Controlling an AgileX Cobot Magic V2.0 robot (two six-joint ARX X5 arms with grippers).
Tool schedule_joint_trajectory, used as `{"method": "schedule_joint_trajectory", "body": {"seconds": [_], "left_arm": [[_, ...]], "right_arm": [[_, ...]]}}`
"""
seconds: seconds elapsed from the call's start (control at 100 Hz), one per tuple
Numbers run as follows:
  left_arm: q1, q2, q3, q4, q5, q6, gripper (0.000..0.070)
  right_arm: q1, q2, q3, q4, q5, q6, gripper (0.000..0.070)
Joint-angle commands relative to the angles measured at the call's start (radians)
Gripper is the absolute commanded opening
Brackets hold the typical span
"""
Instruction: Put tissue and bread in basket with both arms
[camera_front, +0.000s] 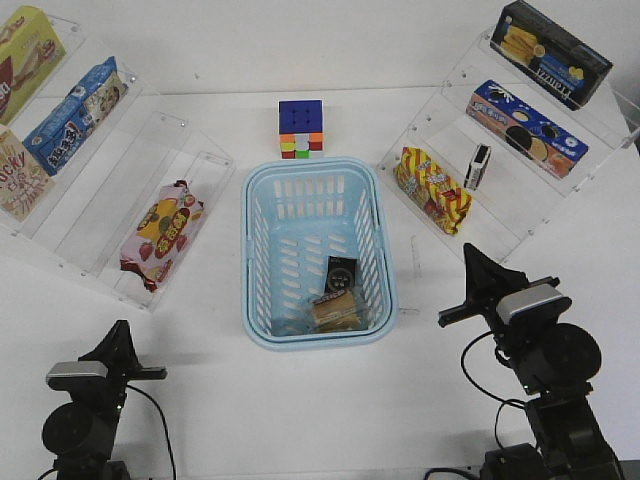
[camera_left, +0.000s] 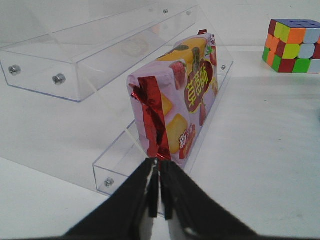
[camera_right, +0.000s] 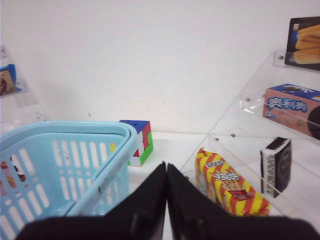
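The basket is seen at the middle of the table, and both goods are already in it: the tissue lies flat on the slotted floor toward the near right corner, and the bread rests just nearer, close against it and by the near wall. Whether the two are actually touching cannot be told.

The left gripper is held low at the near left, well apart from the basket, fingers pressed together and nothing between them; in its wrist view the closed tips point at the strawberry packet, which stands on the lowest step of the clear left rack.

The right gripper is raised at the near right, just beside the basket's right side, also closed and empty. In its wrist view the shut tips are aimed between the basket rim and the yellow-red snack bag.

A puzzle cube sits just beyond the basket's far rim. A second black pack is seen upright on the right rack.
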Motion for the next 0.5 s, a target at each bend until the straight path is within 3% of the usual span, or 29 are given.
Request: {"method": "schedule_joint_trajectory", "body": {"seconds": [0.0, 0.14, 0.31, 0.49], "left_arm": [[0.0, -0.002, -0.02, 0.018, 0.0, 0.012, 0.0001], [0.0, -0.002, -0.02, 0.018, 0.0, 0.012, 0.0001], [0.0, -0.002, -0.02, 0.018, 0.0, 0.012, 0.0002], [0.0, -0.002, -0.02, 0.018, 0.0, 0.012, 0.0001]], "right_arm": [[-0.001, -0.021, -0.016, 0.013, 0.011, -0.093, 0.0004], [-0.022, -0.124, -0.158, 0.057, 0.061, -0.209, 0.0004], [-0.078, -0.339, -0.387, 0.046, 0.094, -0.215, 0.0004], [-0.137, -0.556, -0.524, -0.086, 0.113, -0.21, 0.0004]]}}
